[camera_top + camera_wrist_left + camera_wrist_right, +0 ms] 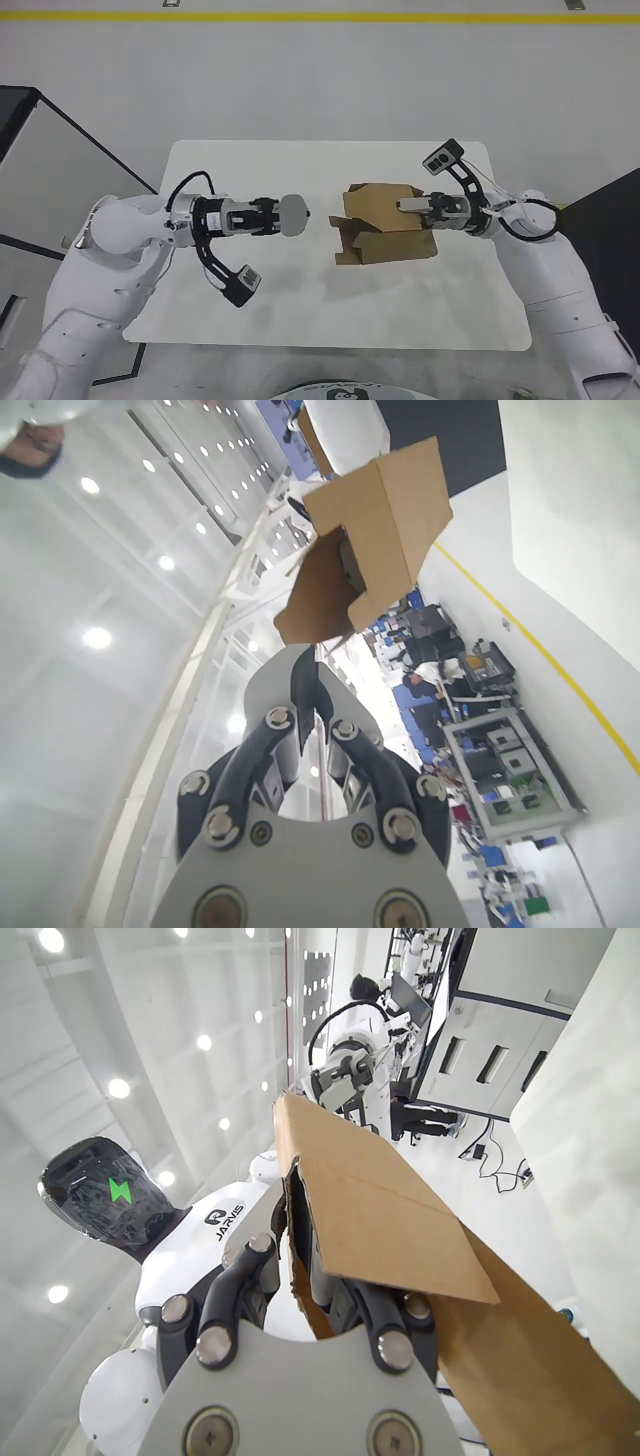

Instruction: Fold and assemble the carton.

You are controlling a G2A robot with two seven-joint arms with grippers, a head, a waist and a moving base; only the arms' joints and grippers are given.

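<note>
Held by one thin wall, the carton (385, 225) could pivot or slip from the grip if the left tool (302, 215), closed on nothing and apart from it at frame centre, pushes a flap off-line. The ragged edge between the fingers might also tear. The right tool (404, 205) is clamped on an upper panel. The carton sits right of centre over the white table (250, 165): brown corrugated board, half-erected, its lower-left flaps splayed loose.

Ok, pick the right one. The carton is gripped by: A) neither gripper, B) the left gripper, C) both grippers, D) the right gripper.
D: the right gripper is clamped on a panel of the carton, while the left gripper sits apart from it, with a gap between them.
</note>
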